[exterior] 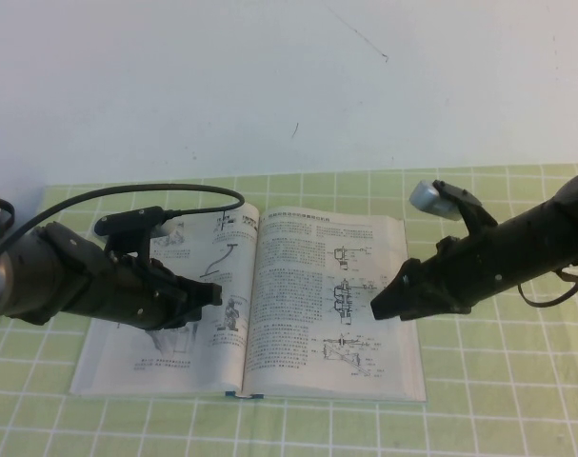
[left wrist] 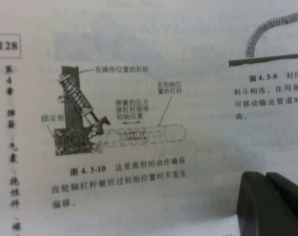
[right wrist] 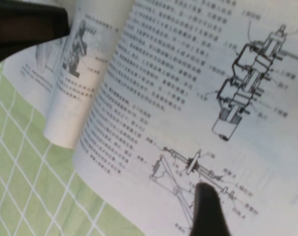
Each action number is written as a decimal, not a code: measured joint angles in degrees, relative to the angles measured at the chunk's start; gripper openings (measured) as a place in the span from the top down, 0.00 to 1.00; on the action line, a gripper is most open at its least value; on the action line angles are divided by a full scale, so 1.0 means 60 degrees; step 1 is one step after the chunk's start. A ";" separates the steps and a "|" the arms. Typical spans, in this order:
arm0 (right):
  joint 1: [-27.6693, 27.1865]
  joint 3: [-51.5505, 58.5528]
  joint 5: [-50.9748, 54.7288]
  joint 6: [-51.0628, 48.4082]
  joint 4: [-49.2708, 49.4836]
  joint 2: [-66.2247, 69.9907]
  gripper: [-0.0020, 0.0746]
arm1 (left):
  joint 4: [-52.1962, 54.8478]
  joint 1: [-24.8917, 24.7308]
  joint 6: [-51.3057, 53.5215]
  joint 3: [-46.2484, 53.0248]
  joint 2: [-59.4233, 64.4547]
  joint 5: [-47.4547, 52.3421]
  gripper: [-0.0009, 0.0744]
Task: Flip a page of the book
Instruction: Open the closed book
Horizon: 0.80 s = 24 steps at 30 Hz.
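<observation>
Grippers (exterior: pixel 215 293) (exterior: pixel 377 307) over sideways-spread open book (exterior: pixel 298 381).

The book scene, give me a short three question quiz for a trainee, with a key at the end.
1. True or false: the book lies open on the green checked mat.
2. Which gripper hangs over the right-hand page: A) left gripper, B) right gripper?
3. Fill in: the page number printed in the left wrist view is ___.

Key
1. True.
2. B. It sits low over the diagrams, while the left gripper is over the left-hand page.
3. 128.
</observation>
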 joint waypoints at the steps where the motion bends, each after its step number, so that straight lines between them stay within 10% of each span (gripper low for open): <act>1: 0.0000 0.0000 0.0101 0.0043 -0.0128 0.0016 0.43 | 0.0000 0.0000 0.0000 0.0000 0.0000 0.0000 0.99; 24: -0.0041 -0.0035 0.0563 -0.0730 0.1136 0.0829 0.43 | -0.0262 0.0000 0.0012 0.0000 0.0015 0.0060 0.99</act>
